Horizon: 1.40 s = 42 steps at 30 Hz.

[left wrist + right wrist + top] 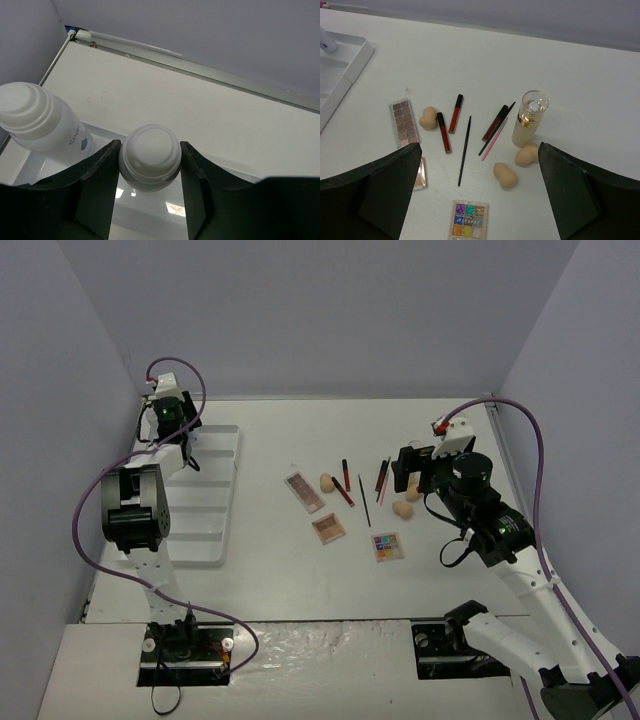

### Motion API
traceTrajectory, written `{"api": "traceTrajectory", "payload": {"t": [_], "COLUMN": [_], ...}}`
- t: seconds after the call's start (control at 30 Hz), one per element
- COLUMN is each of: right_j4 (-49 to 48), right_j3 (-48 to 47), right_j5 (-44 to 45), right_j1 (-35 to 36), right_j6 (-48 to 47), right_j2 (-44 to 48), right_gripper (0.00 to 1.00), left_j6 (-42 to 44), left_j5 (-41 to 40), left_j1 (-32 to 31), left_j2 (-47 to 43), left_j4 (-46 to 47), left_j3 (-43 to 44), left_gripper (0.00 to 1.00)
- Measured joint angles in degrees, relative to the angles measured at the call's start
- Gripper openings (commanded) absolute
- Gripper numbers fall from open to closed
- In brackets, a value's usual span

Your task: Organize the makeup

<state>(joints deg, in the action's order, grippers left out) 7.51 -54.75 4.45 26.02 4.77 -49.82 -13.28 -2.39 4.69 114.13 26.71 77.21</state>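
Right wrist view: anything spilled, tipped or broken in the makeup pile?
Nothing spilled or broken. The amber bottle stands upright, cap on. Only untidiness: the red tube and pink stick lie bunched at angles beside it, and three sponges sit loose on the table.
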Motion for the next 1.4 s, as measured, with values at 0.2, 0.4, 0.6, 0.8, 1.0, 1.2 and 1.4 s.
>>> {"api": "traceTrajectory", "payload": {"t": [0.2,0.4,0.6,0.8,1.0,1.2,1.4], "right_j4": [-0.1,0.0,0.0,0.0,-0.1,-0.7,-1.7], "right_j3": [0.5,0.9,0.9,0.9,0.9,0.9,0.6], "right_j5": [0.0,0.0,-0.2,-0.5,-0.4,5.1,11.6], "right_j1": [0.0,0.0,0.0,0.0,0.0,0.0,0.0], "right_j6": [0.4,0.6,1.2,1.3,1.9,5.9,11.2], "right_j2": [0.2,0.3,0.4,0.5,0.5,-1.1,-9.6], "right_gripper": [1.00,1.00,1.00,1.00,1.00,1.00,0.99], "left_j6": [0.0,0.0,0.4,0.7,0.3,-0.6,-1.3], "left_j5": [0.0,0.1,0.2,0.5,-0.4,-0.9,0.2], "left_j1": [0.1,0.2,0.2,0.2,0.2,0.0,-1.9], "left_j2": [2.1,2.5,2.6,1.4,-3.7,-13.3,-25.1], "left_j4": [0.2,-2.3,-3.6,-4.8,-8.3,-16.1,-24.9], "left_j3": [1.4,3.3,3.7,3.5,2.8,2.2,0.2], "left_gripper": [0.07,0.35,0.59,0.80,0.93,0.97,0.97]}}
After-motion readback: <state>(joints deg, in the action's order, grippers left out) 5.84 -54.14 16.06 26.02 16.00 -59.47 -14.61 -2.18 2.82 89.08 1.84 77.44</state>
